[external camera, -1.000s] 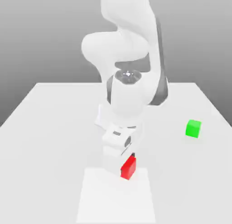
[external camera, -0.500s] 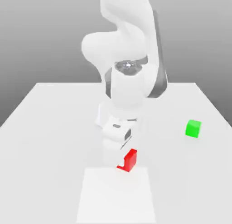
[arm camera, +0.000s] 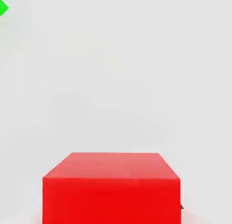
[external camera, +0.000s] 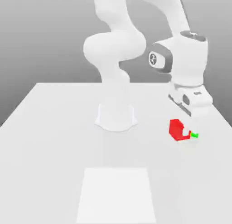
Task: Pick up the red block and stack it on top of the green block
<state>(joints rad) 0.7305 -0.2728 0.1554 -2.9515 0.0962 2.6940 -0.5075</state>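
Observation:
The red block (external camera: 176, 129) hangs above the table at the exterior view's right, with my gripper (external camera: 184, 130) shut on it below the white hand (external camera: 190, 99). One white finger covers part of the cube's side. Just past it, a small sliver of the green block (external camera: 195, 135) peeks out on the table; the rest is hidden behind the red block and finger. In the hand view the red block (arm camera: 111, 187) is large and close, and a corner of the green block (arm camera: 2, 8) shows at the picture's edge, off to one side of the red one.
The arm's white base (external camera: 115, 116) stands mid-table on the white table (external camera: 54, 128). A paler rectangular patch (external camera: 115, 193) marks the table's front. The table's edge on the exterior view's right runs close to the blocks.
The arm has swung from the front middle of the table to the exterior view's right, carrying the red block up and over next to the green block.

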